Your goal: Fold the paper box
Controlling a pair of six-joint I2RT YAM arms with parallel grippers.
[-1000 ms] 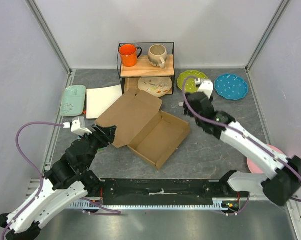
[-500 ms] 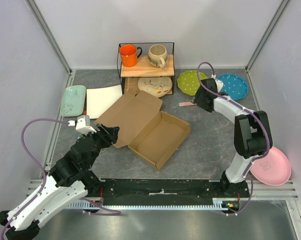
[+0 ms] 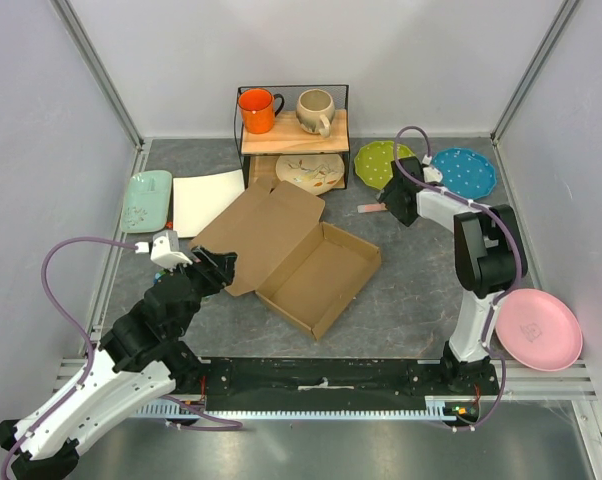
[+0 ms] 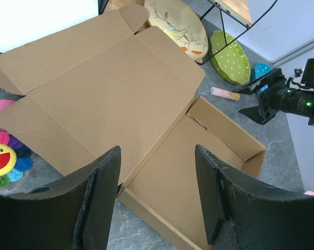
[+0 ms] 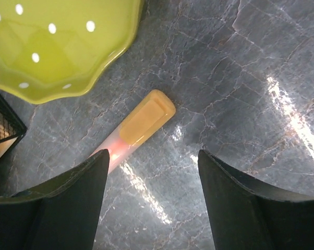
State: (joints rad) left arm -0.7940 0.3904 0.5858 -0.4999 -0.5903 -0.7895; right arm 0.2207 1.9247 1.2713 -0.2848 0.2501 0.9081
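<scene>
The paper box (image 3: 321, 275) lies open in the middle of the table, brown cardboard with its shallow tray toward me and its flat lid (image 3: 261, 228) spread to the back left. My left gripper (image 3: 221, 266) hovers at the box's near-left corner. It is open, and the tray (image 4: 193, 172) shows between its fingers (image 4: 157, 156). My right gripper (image 3: 389, 205) is open low over bare table, behind and to the right of the box, holding nothing (image 5: 153, 156).
A pink-and-yellow tube (image 5: 139, 127) lies just beyond the right fingers, beside a green plate (image 3: 381, 160). A wire rack (image 3: 291, 125) with two mugs and a patterned plate stands at the back. Also here are a white square plate (image 3: 208, 200), mint tray (image 3: 146, 198), blue plate (image 3: 464, 172), pink plate (image 3: 537, 328) and flower toy (image 4: 3, 156).
The right arm has come down, its gripper now low near the tube by the green plate. The left arm has barely shifted. The box has not moved.
</scene>
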